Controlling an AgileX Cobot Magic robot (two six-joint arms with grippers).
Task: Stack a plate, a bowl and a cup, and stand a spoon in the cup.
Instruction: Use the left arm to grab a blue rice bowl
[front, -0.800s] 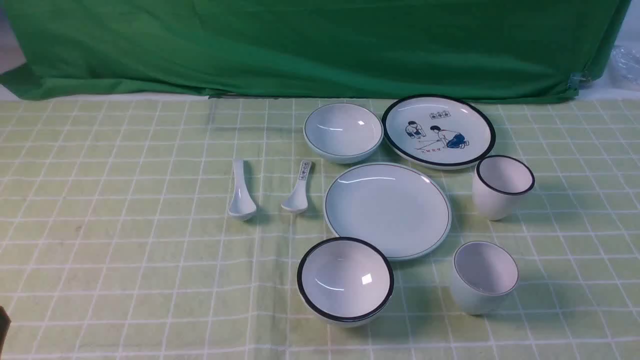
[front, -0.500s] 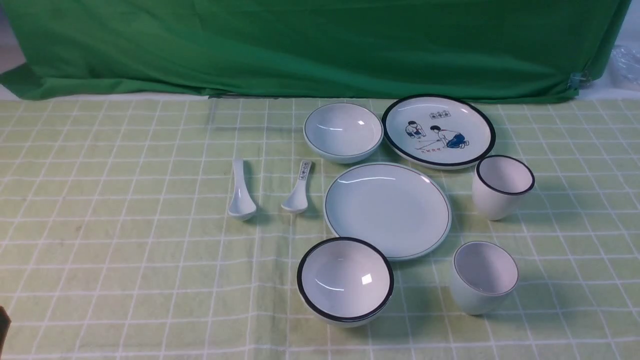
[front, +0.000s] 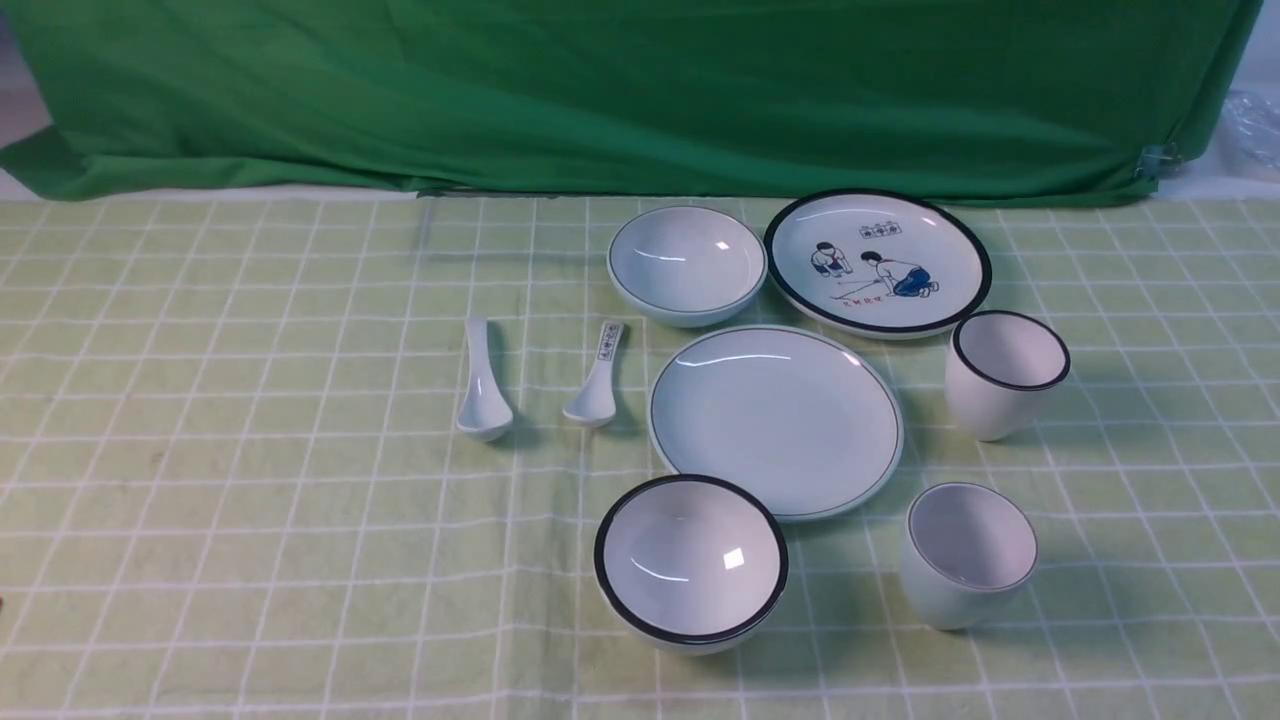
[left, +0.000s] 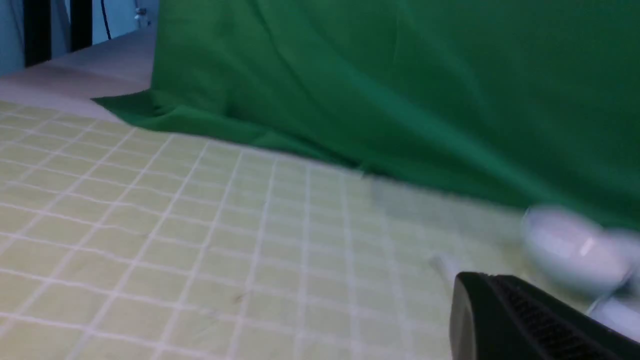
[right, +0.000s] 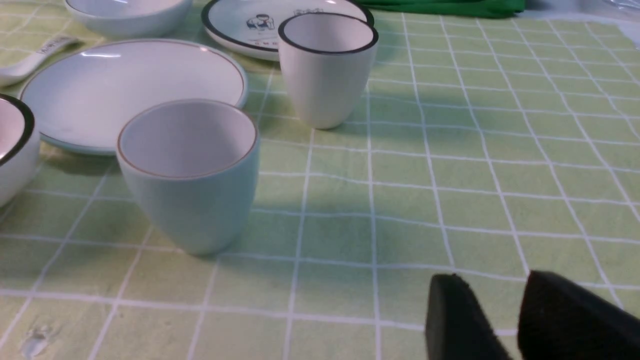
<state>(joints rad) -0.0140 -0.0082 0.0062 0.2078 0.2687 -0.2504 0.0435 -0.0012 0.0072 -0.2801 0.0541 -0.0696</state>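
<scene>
Landmark is plate (front: 776, 422). Bowl (front: 687, 262) is behind plate, opening up; cup (front: 968, 556) is upright, front-right of it. Spoon (front: 482, 385) lies left, long axis front-back, handle pointing away. L gripper (left: 492, 315) is shut, R gripper (right: 500, 320) partly open; both w/o any object.

Seemingly a staged tabletop workspace: checked tablecloth (front: 250, 560) in front, green cloth backdrop (front: 640, 100) hung behind.
</scene>
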